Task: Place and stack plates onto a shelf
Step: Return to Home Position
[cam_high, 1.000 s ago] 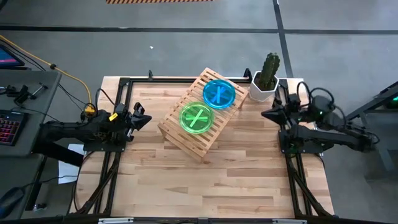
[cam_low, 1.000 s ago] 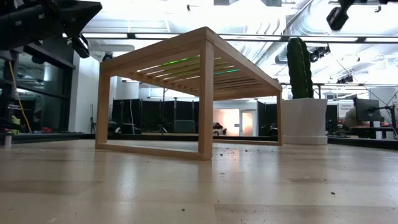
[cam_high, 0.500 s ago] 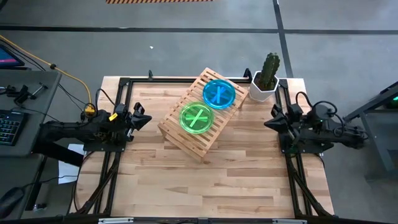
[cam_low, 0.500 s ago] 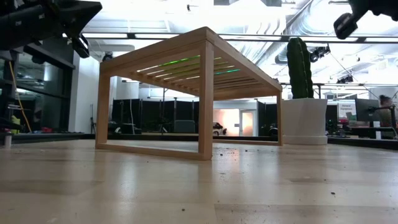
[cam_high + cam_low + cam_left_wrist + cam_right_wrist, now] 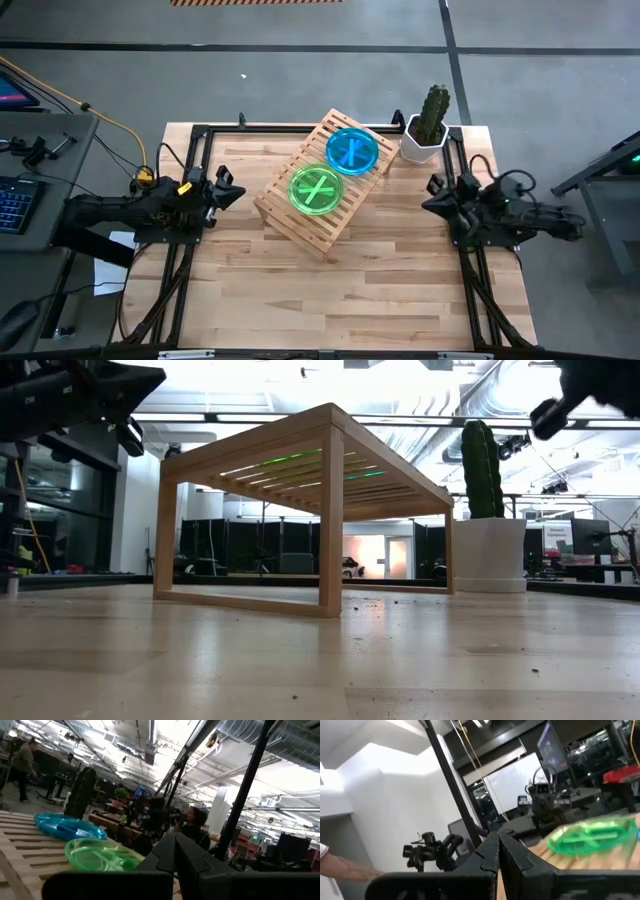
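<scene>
A lime-green plate (image 5: 317,189) and a teal-blue plate (image 5: 352,151) lie side by side on the slatted top of the light wooden shelf (image 5: 292,218), which stands at an angle on the table's far middle. Both also show in the left wrist view, green plate (image 5: 100,855) and blue plate (image 5: 67,826). The right wrist view shows the green plate (image 5: 592,837). My left gripper (image 5: 232,190) hovers shut at the table's left edge. My right gripper (image 5: 432,194) hovers shut at the right edge. Neither touches anything.
A cactus in a white pot (image 5: 427,128) stands at the table's far right corner, close to the shelf and the right arm. A black frame (image 5: 200,135) runs along the table's edges. Bare plank surface (image 5: 330,300) lies nearer than the shelf. People show in the room behind.
My right arm has lowered a little at the table's right edge, its gripper shifting slightly and settling near the frame rail. The left arm, the plates and the shelf have stayed where they were.
</scene>
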### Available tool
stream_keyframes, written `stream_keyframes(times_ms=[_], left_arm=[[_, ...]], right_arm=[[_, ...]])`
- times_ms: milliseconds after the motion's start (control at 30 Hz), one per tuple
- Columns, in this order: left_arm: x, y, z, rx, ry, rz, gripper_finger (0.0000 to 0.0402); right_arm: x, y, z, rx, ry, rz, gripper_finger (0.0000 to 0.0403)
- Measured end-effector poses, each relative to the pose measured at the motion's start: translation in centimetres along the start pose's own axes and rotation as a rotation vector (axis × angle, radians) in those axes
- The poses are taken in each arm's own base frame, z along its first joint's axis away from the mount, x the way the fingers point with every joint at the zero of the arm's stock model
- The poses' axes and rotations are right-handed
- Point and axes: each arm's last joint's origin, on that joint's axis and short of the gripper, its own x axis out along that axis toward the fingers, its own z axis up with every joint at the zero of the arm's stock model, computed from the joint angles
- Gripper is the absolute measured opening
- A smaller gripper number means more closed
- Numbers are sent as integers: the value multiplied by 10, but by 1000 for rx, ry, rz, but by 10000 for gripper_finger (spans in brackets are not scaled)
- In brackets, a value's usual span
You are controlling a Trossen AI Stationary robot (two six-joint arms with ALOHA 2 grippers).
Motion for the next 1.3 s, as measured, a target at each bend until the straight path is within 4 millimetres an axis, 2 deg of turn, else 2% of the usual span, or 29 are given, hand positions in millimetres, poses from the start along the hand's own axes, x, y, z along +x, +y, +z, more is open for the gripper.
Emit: stream_keyframes(times_ms=[200, 433, 533, 933, 1300], left_arm=[[0, 1, -1, 0, 14, 7, 0], [0, 1, -2, 0, 18, 10, 0], [0, 1, -2, 0, 18, 9, 0], [0, 1, -2, 0, 18, 9, 0], [-7, 3, -8, -1, 97, 42, 0]], right_arm=[[-1, -19, -35, 40, 49, -26, 0], [-3, -26, -47, -79, 170, -98, 0], [-5, -30, -54, -59, 231, -139, 0], [-4, -30, -55, 152, 229, -174, 0], [-5, -29, -54, 177, 219, -162, 0]])
